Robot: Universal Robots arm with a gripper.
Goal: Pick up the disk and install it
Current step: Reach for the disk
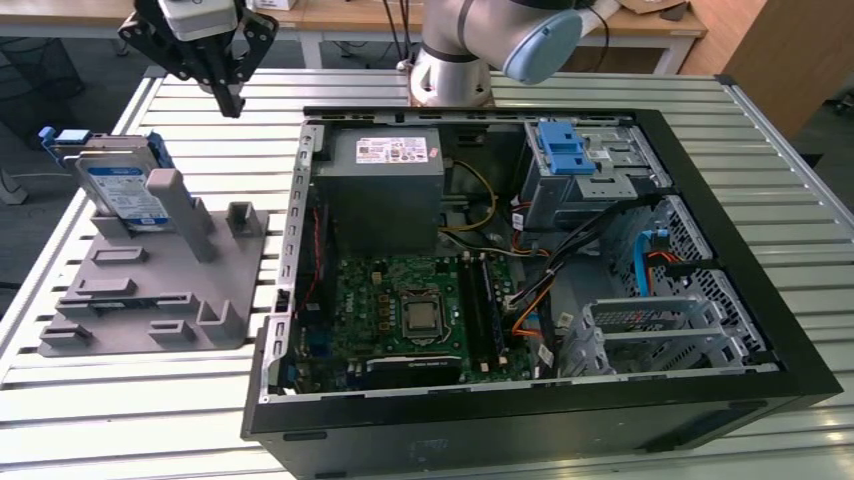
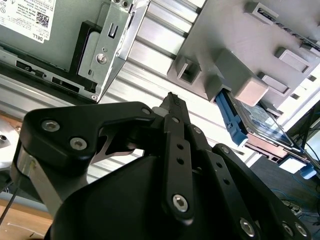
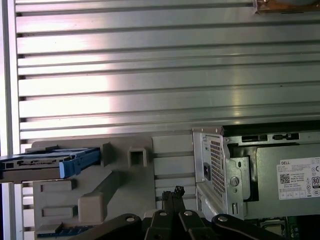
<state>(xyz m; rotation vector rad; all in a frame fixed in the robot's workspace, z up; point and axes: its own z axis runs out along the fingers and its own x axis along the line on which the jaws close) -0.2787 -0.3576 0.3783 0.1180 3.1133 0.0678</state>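
Note:
The disk [image 1: 120, 190], silver with a white-and-blue label and blue side rails, stands on edge in a grey holder [image 1: 160, 290] at the exterior view's left. Both wrist views also catch the disk [image 3: 45, 162] [image 2: 260, 122] in that holder. My gripper [image 1: 230, 103] hangs above the table behind the holder, between it and the open computer case [image 1: 534, 260], apart from the disk. Its fingertips [image 3: 175, 192] [image 2: 172, 100] are pressed together with nothing between them.
Inside the case are a grey power supply [image 1: 387, 170], a motherboard [image 1: 407, 310], loose cables and a metal drive bay with a blue latch [image 1: 574, 150] at the back right. The grey holder has several slots and posts. Slatted metal table [image 1: 200, 120] lies under the gripper.

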